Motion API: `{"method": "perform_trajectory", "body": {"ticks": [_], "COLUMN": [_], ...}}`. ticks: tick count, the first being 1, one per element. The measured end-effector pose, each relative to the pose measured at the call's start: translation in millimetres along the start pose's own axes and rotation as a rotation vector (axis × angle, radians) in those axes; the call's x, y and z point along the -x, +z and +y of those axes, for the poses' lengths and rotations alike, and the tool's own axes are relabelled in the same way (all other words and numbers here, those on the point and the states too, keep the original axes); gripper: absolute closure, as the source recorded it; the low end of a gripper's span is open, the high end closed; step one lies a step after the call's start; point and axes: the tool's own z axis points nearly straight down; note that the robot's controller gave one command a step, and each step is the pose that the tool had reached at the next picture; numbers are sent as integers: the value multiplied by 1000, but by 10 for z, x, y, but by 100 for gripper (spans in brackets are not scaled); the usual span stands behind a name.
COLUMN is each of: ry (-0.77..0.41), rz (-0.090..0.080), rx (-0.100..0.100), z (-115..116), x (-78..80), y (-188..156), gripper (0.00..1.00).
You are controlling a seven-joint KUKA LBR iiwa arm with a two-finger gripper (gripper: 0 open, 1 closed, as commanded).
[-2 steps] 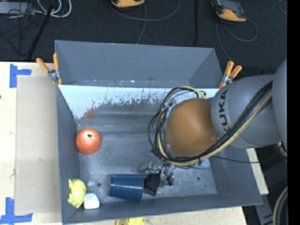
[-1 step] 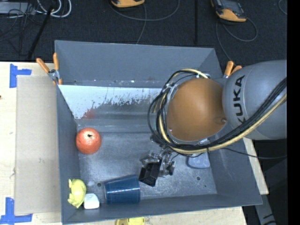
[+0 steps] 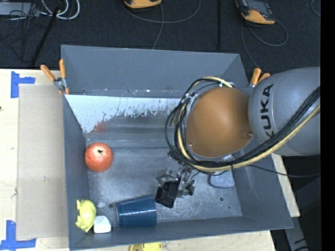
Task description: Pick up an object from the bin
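Hand (image 3: 175, 188) sits low just beside the tipped-over blue cup (image 3: 136, 212), probably since that's the nearest pick, but can't tell if it's open.

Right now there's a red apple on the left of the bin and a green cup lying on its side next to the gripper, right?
Not quite: the camera view shows the cup is dark blue, not green. The rest holds: the red apple is on the left of the bin, and the cup lies on its side next to the gripper.
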Motion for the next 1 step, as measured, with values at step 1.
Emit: {"method": "perform_trajectory", "body": {"ticks": [1], "ry": [-7], "rz": [3], "rx": [4], "z": [-66], "x": [2], "y": [-497], "gripper": [100]}}
